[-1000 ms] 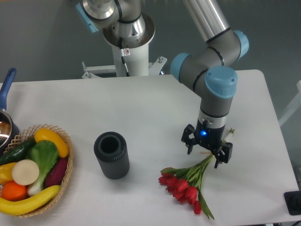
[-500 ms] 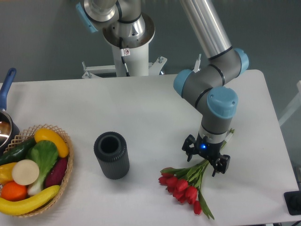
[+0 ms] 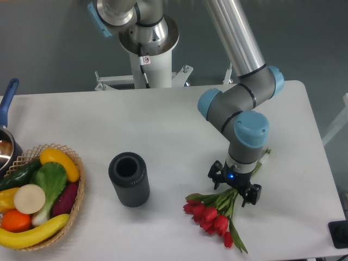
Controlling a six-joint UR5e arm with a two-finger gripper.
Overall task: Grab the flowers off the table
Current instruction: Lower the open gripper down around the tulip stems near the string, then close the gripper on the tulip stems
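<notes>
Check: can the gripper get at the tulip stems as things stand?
Probably yes. The gripper sits right over the stems of the flowers, jaws open on either side, and nothing lies between. The vase stands well off to the side.

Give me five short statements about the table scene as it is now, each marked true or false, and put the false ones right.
1. The flowers lie on the table. True.
2. The gripper is over the red blooms. False: it is at the green stems, above and to the right of the blooms.
3. The dark cylinder stands upright with its open end up. True.
4. The basket of fruit and vegetables sits at the right edge of the table. False: it is at the left edge.
5. The gripper is shut tight with nothing between its fingers. False: its jaws are spread, one on each side of the stems.
</notes>
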